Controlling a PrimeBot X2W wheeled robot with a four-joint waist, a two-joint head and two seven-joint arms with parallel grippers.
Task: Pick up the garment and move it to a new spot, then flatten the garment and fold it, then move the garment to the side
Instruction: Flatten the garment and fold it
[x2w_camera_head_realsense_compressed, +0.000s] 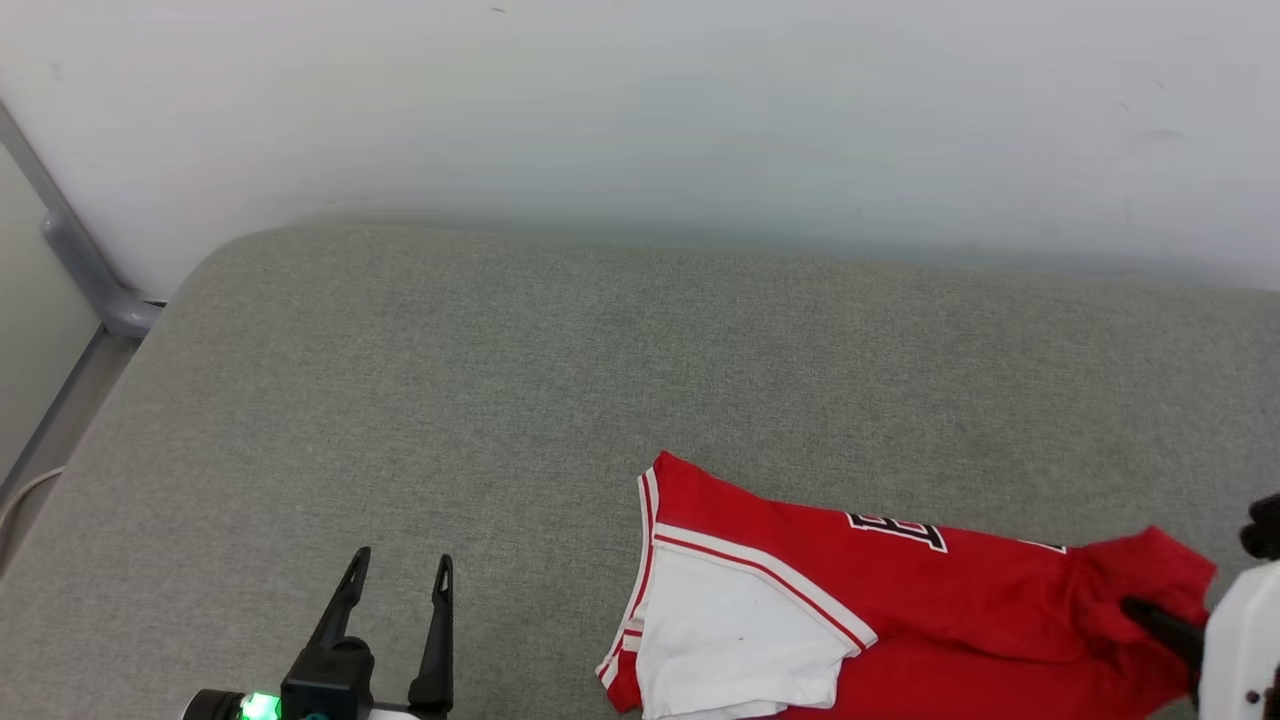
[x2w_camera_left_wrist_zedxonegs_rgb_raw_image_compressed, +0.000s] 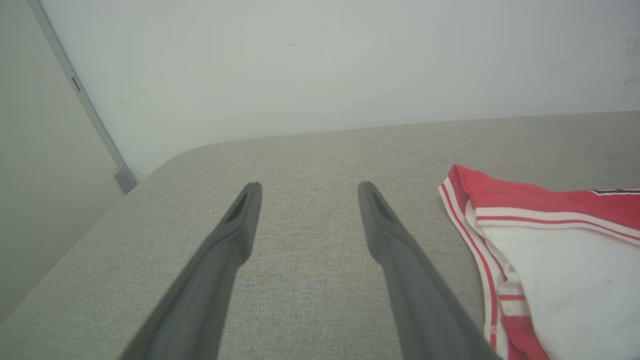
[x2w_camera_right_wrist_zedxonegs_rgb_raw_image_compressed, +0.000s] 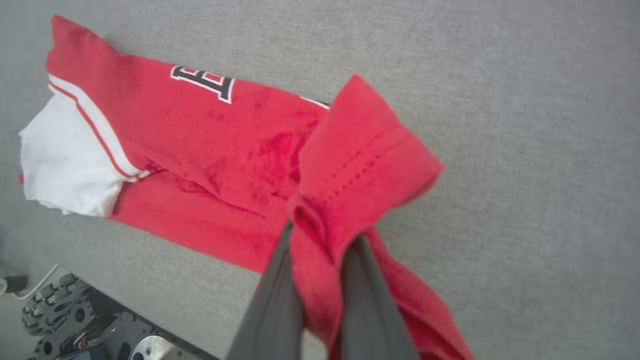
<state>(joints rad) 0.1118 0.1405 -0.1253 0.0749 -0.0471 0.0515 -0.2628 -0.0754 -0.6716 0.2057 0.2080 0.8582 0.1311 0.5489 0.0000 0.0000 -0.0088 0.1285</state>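
Note:
The garment (x2w_camera_head_realsense_compressed: 900, 600) is a red jersey with a white sleeve, striped trim and black lettering; it lies rumpled on the grey padded table (x2w_camera_head_realsense_compressed: 500, 380) at the near right. My right gripper (x2w_camera_head_realsense_compressed: 1150, 612) is shut on a bunched red edge of the garment (x2w_camera_right_wrist_zedxonegs_rgb_raw_image_compressed: 320, 230), which is lifted off the surface there. The white sleeve (x2w_camera_left_wrist_zedxonegs_rgb_raw_image_compressed: 565, 280) lies to the right of my left gripper (x2w_camera_left_wrist_zedxonegs_rgb_raw_image_compressed: 310, 187). My left gripper (x2w_camera_head_realsense_compressed: 400, 565) stands open over bare table at the near left, apart from the cloth, with nothing between its fingers.
A pale wall (x2w_camera_head_realsense_compressed: 640, 110) runs behind the table. A grey metal frame post (x2w_camera_head_realsense_compressed: 80, 260) stands at the far left corner. The table's near edge and the robot's wheeled base (x2w_camera_right_wrist_zedxonegs_rgb_raw_image_compressed: 65, 320) show in the right wrist view.

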